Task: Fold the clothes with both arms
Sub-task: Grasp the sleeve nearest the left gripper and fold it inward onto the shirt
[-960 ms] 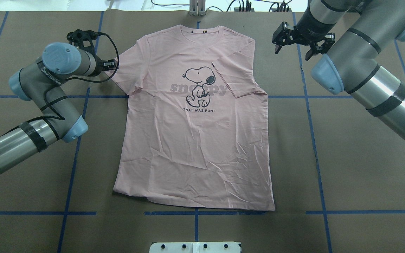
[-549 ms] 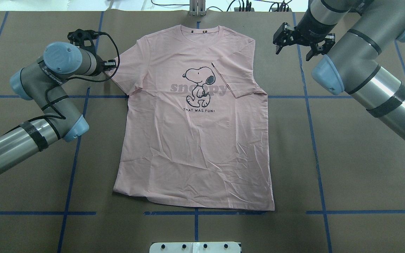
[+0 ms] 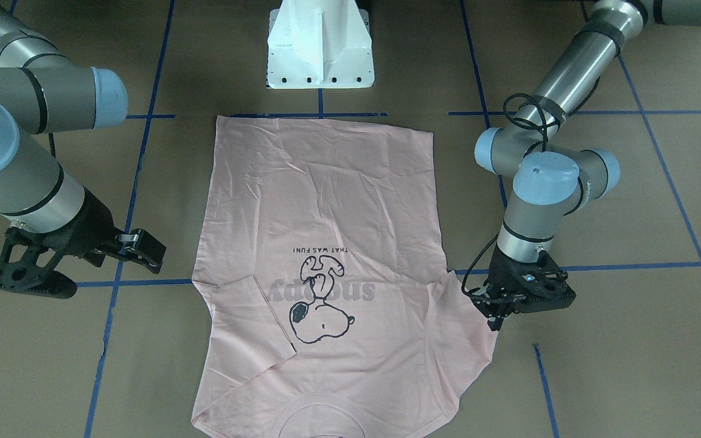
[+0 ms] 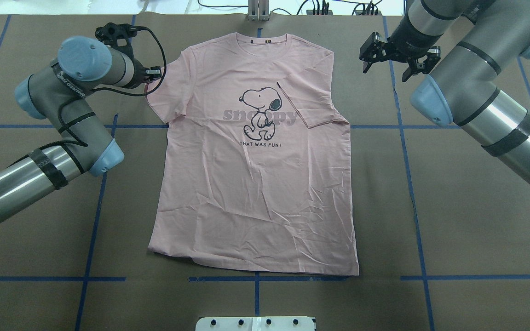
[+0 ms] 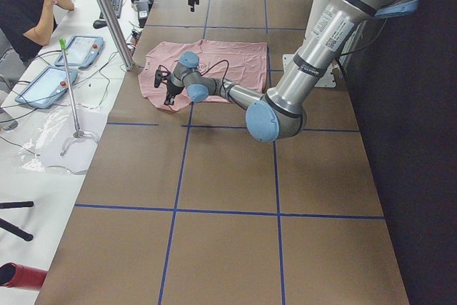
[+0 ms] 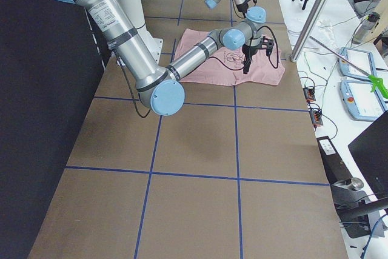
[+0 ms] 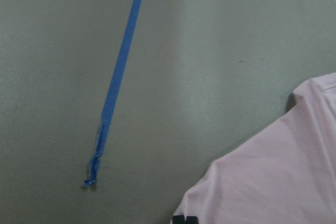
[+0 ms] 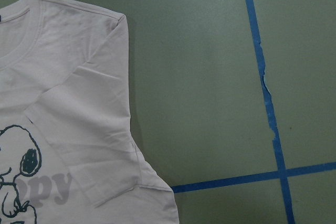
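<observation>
The pale pink T-shirt [image 4: 256, 184] lies flat on the table, print up, collar at the far side. Its right sleeve [image 4: 311, 103] is folded in over the chest. My left gripper [image 4: 157, 73] sits low at the hem of the left sleeve [image 4: 168, 87]. In the front view [image 3: 496, 317] its jaws look closed on that hem, and the left wrist view shows the tips [image 7: 184, 219] at the sleeve's edge. My right gripper [image 4: 384, 69] is open and empty, held above the table to the right of the shirt's shoulder [image 8: 79, 103].
The table is covered in brown paper [image 4: 453, 207] with blue tape lines [image 4: 412, 184]. The white pedestal base [image 3: 320, 48] stands at the robot's side of the shirt. A person [image 5: 25, 5], tablets and a metal post [image 5: 107, 12] are beyond the far edge.
My left gripper has moved toward the far side along the left sleeve's edge, and the sleeve's outer edge has shifted slightly. My right gripper has hardly moved.
</observation>
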`<state>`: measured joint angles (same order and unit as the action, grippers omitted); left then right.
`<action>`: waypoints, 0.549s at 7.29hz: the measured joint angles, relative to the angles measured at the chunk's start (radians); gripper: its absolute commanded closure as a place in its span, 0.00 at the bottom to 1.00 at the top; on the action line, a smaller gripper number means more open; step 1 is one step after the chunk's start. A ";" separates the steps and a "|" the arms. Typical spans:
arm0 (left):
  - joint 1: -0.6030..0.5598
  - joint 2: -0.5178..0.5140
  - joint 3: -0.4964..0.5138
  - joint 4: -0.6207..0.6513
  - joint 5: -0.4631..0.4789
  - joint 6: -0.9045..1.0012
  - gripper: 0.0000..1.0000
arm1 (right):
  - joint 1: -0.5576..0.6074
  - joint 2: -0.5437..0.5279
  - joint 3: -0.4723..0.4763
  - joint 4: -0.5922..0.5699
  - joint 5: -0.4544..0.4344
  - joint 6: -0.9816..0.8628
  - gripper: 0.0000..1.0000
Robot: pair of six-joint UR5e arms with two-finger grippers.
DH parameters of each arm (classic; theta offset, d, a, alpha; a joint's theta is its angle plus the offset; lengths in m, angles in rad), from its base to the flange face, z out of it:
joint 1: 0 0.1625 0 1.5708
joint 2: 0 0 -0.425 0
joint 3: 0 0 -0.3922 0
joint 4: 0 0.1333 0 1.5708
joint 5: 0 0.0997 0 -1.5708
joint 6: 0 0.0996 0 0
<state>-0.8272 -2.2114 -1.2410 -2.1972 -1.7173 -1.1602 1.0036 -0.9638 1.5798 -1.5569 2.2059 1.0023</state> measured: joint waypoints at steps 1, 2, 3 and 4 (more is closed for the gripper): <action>0.001 -0.048 -0.021 0.071 -0.017 -0.025 1.00 | 0.000 -0.013 0.002 0.020 0.001 0.000 0.00; 0.005 -0.137 0.021 0.117 -0.022 -0.077 1.00 | 0.001 -0.024 0.007 0.037 0.002 0.000 0.00; 0.015 -0.241 0.108 0.135 -0.023 -0.133 1.00 | 0.001 -0.037 0.015 0.046 0.004 0.000 0.00; 0.028 -0.319 0.188 0.136 -0.023 -0.184 1.00 | 0.001 -0.050 0.025 0.049 0.005 0.000 0.00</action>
<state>-0.7989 -2.5303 -1.0534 -2.0608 -1.7399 -1.3445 1.0046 -1.0133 1.6045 -1.5081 2.2108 1.0021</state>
